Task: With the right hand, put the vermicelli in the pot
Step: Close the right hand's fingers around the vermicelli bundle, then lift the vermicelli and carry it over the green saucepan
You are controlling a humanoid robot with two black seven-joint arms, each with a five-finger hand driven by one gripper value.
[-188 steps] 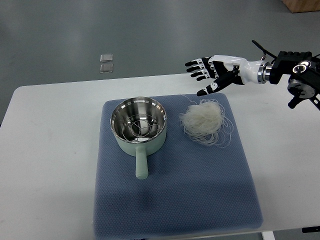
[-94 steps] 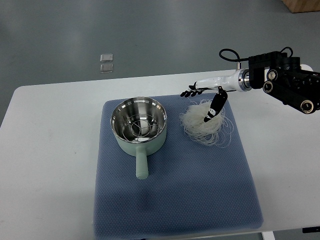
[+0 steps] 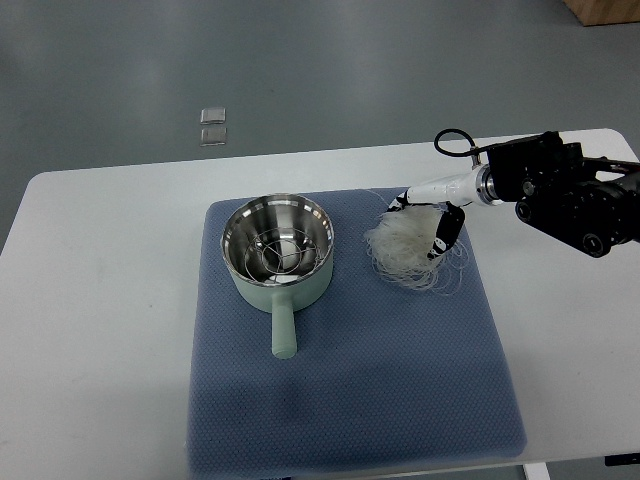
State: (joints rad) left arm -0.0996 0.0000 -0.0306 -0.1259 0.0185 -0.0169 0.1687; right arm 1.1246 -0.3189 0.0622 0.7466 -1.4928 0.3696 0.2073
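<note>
vermicelli (image 3: pixel 408 250): loose white nest on the blue mat (image 3: pixel 350 400), toward the counter (image 3: pixel 90 330) right edge, not yet lifted.
right robot hand (image 3: pixel 428 218): turned edge-on, fingers curled down around the nest's far side, thumb on its right; apparently gathering it, hold unconfirmed.
pot (image 3: pixel 278 252): upright and open beside the nest, handle toward the near edge, ready to receive.

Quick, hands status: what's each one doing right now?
Right hand: down on the vermicelli, fingers around the top of the clump; whether the grip has closed cannot be told.
Left hand: not in view.
</note>
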